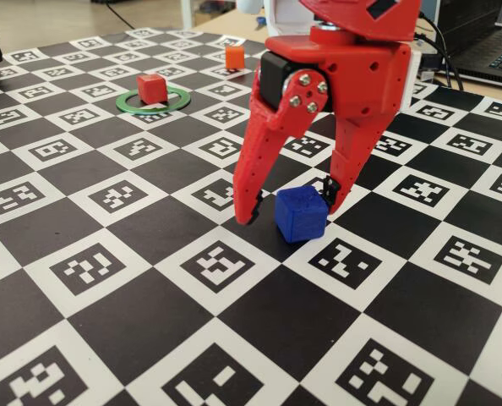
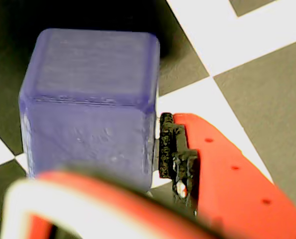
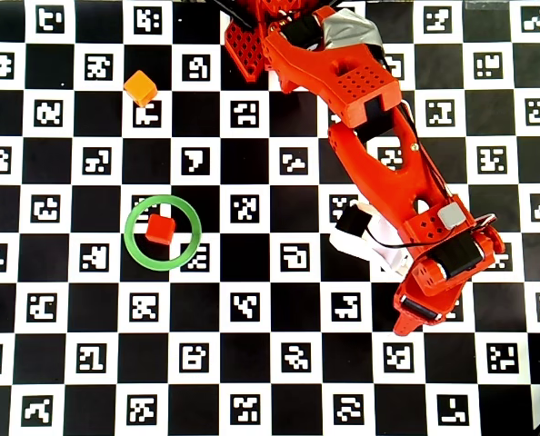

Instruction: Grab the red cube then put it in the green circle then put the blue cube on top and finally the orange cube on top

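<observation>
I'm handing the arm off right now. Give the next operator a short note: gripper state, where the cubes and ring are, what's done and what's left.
Gripper: open, lowered to the board, fingers either side of the blue cube; in the wrist view one pad is at its side, not yet closed.
Red cube: already inside the green circle. Done.
Blue cube: on the board between the fingers, away from the ring, not lifted.
Orange cube: loose on the board beyond the ring, untouched.
Left: close on blue, stack it on red, then orange on top.

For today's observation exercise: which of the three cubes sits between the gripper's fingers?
The blue cube; the red cube sits inside the green circle, the orange cube stands alone.
</observation>
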You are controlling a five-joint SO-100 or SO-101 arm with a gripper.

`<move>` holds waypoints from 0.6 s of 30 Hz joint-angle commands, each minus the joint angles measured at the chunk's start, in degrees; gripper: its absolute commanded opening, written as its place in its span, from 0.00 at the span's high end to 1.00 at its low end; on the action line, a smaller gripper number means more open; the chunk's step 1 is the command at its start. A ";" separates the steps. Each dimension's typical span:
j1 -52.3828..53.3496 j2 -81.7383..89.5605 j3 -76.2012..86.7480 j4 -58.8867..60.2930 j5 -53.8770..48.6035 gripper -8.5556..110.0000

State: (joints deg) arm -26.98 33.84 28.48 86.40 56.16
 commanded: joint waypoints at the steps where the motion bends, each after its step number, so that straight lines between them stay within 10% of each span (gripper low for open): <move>1: 0.62 2.02 -2.55 -0.35 0.09 0.64; 18: 1.14 1.85 0.79 -1.58 0.35 0.70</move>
State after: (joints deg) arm -26.46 33.13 29.79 84.73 56.16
